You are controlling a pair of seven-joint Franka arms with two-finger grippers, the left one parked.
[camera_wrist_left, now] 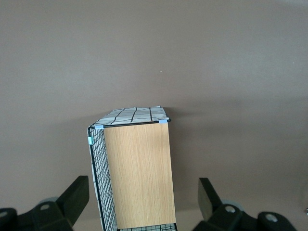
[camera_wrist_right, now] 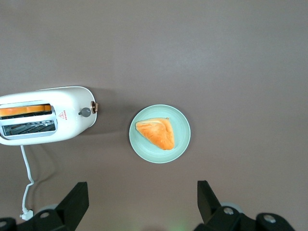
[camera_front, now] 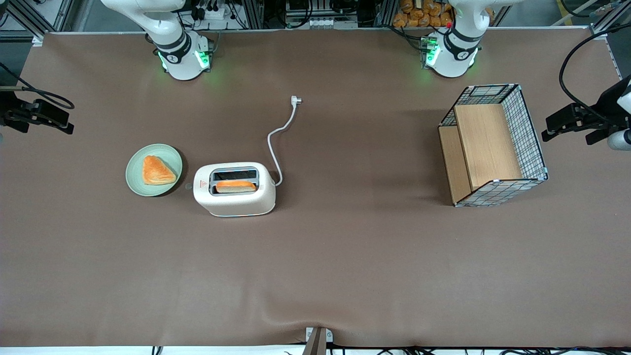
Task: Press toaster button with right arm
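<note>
The gripper [camera_wrist_right: 142, 204] hung high above the plate [camera_wrist_right: 180, 144], fingers apart; it probably should close them (toast already loaded) before descending onto the toaster button [camera_wrist_right: 85, 112].

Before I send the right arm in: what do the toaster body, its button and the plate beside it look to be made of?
Toaster: likely smooth cream plastic, evenly matte with rounded moulded corners. Toaster button: a small grey knob, plastic or metal, I cannot tell which. Plate: pale green with an even, faintly shiny surface, probably glazed ceramic or melamine. The end effector hangs open, high above the plate.
</note>
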